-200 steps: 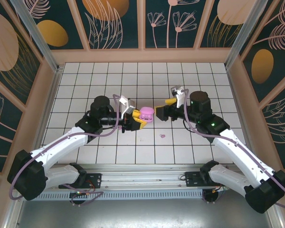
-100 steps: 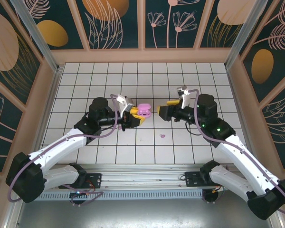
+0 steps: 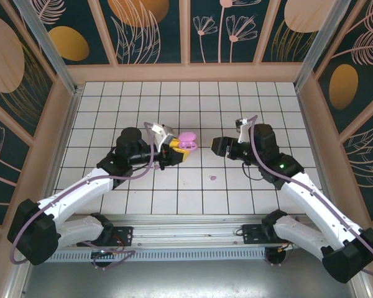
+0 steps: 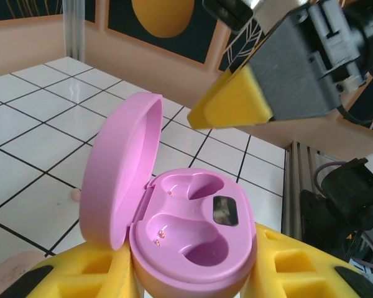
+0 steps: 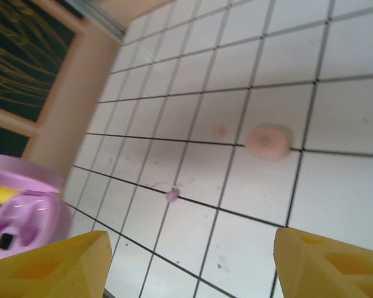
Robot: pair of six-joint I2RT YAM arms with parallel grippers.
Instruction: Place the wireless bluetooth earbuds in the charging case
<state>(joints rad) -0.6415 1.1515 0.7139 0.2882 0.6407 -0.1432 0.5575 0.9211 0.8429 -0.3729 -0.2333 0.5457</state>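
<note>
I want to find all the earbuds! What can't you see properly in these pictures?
Top view: purple speck on the table, too small to name.
Right wrist view: pink blob, blurred; possibly an earbud.
Left wrist view: pink case, its front cut off by the bottom edge.

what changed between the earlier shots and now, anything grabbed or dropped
The right gripper rolled at the wrist, hiding its yellow finger from above, and its arm shifted slightly right; its jaws stand open, empty. The left gripper carried the open pink case a little farther from the arm bases. Unchanged: the grip on the case, and the purple earbud lying on the table.
</note>
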